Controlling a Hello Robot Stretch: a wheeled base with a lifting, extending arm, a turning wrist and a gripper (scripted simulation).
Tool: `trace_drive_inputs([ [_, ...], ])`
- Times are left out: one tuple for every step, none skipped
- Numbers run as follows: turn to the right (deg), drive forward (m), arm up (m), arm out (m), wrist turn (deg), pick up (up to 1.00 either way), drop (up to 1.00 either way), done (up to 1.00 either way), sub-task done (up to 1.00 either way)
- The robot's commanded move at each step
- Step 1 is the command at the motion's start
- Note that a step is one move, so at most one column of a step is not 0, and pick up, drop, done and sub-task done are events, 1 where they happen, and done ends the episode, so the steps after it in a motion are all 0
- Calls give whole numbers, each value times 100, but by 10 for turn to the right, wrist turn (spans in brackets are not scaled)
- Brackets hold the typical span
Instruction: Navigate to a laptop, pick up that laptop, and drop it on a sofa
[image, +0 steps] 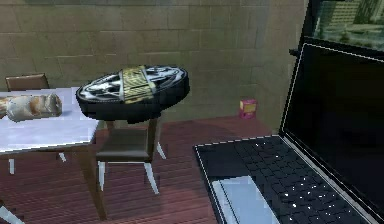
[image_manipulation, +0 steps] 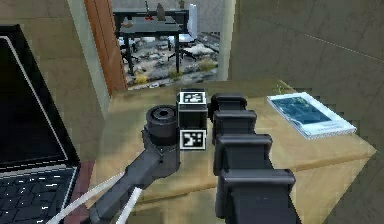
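Note:
An open laptop (image: 300, 160) with a black screen and dark keyboard takes up the forward view's right. Its screen and keyboard corner also stand at the arm side view's left, as the laptop (image_manipulation: 30, 120). The arm (image_manipulation: 245, 160) rises from the arm side view's bottom edge over a wooden tabletop (image_manipulation: 320, 160). Beside the two white marker squares sits the gripper's dark round body. The gripper (image_manipulation: 95, 200) reaches down and left, its thin pale fingers ending at the laptop's keyboard corner. I cannot tell whether it holds anything.
A white table (image: 40, 130) at the forward view's left carries a bread loaf (image: 35, 105), and a tyre-like wheel (image: 133, 90) shows beside the table. Chairs (image: 125, 145) stand by it. A small box (image: 247, 108) sits by the far wall. A blue book (image_manipulation: 310, 112) lies on the wooden tabletop.

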Motion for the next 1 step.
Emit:
trace_drive_inputs([
  [0,0,0,0,-30,0,0,0,0],
])
